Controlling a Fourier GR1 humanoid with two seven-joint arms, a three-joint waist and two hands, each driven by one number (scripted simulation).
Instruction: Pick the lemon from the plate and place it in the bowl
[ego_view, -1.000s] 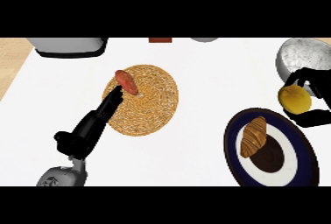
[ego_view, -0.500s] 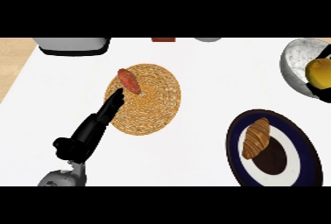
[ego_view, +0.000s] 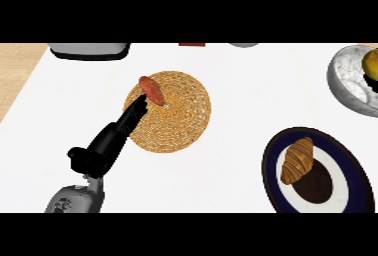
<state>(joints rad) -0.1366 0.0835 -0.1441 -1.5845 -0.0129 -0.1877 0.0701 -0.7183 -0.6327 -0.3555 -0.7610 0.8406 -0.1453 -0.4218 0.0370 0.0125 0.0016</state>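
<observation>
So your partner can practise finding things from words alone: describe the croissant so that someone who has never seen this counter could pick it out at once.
Find the dark blue plate with a white ring around a dark brown centre, low on the right of the white counter. One food lies on it. The croissant is that one, golden brown and ridged, unlike the flat, dark brown round centre of the plate.

Yellow lemon (ego_view: 371, 64) held over a marbled grey bowl (ego_view: 347, 82); navy-rimmed white plate (ego_view: 353, 175); woven tan mat (ego_view: 177, 115).
</observation>
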